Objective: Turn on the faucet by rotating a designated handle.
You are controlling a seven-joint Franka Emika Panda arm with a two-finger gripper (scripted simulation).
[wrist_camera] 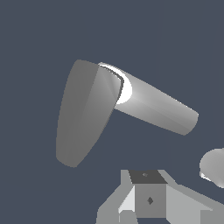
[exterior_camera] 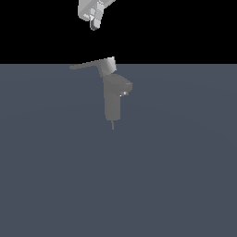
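The faucet (exterior_camera: 113, 104) is a matte-grey upright column in the middle of the exterior view, with a short spout (exterior_camera: 126, 86) toward that view's right. Its lighter cap (exterior_camera: 108, 65) sits on top. The handle (exterior_camera: 88, 65), a long thin lever, projects from the cap toward the exterior view's left. My gripper (exterior_camera: 95, 24) hangs well above the cap, apart from it, fingers together and empty. In the wrist view the handle (wrist_camera: 78, 113) shows as a broad flat dark paddle joined to a lighter cylinder (wrist_camera: 153, 107). My gripper (wrist_camera: 146, 177) sits just short of them.
The faucet stands on a flat blue-grey floor (exterior_camera: 185, 176). A rounded pale shape (wrist_camera: 214, 168) shows at the wrist view's edge; I cannot tell what it is.
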